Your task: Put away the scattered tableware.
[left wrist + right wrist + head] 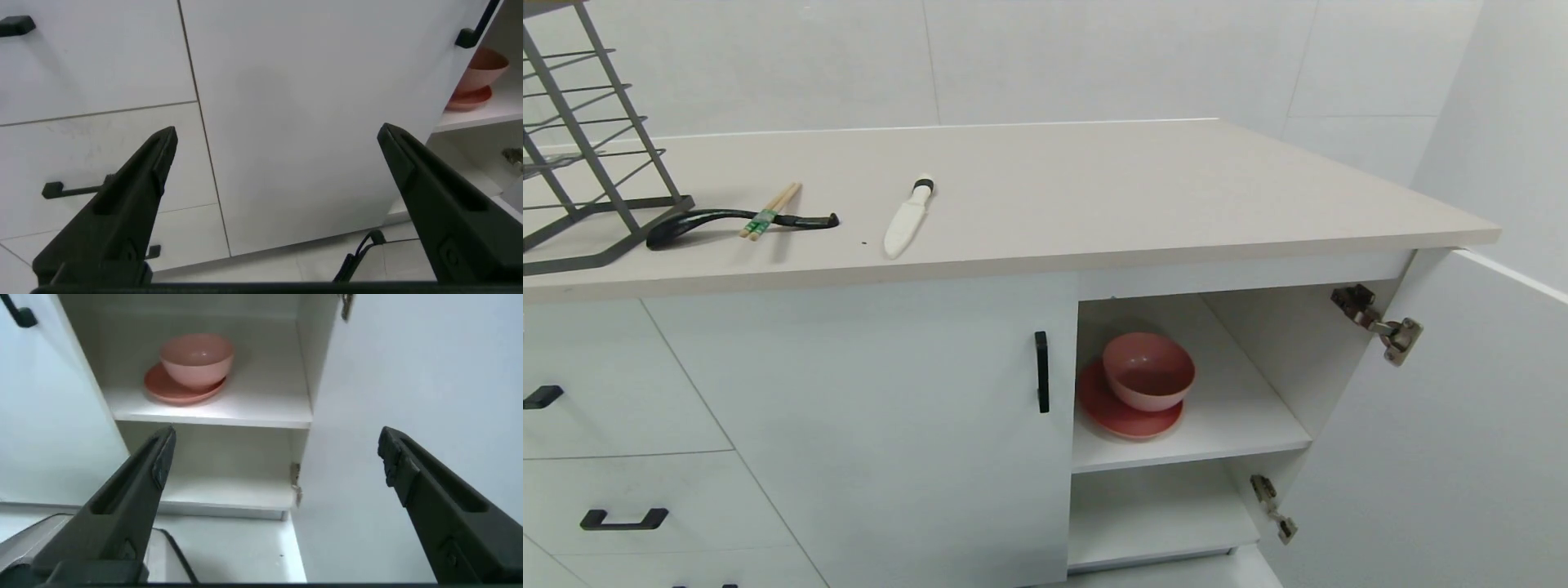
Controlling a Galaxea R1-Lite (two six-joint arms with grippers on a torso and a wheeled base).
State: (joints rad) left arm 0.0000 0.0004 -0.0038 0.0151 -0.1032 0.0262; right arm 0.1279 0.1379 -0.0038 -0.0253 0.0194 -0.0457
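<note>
Chopsticks point(770, 211) lie across a black ladle point(737, 220) near the front edge of the desk point(1094, 188), with a white knife point(908, 216) beside them. All look light, stiff and slick, so take each mid-handle. The left gripper point(278, 135) and right gripper point(278, 434) are empty, fingers wide. Mind the rack point(588, 163) on your left; the bowl point(1148, 370) leaves shelf room.

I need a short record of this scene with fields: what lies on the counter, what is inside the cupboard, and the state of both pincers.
Counter: beige countertop, holding a black curved ladle, a pair of wooden chopsticks with green bands lying across its handle, and a white knife with black collar, apart.
Cupboard: white door open; round pink bowl on flat pink plate, upper shelf.
Left pincer: open, empty.
Right pincer: open, empty.
</note>
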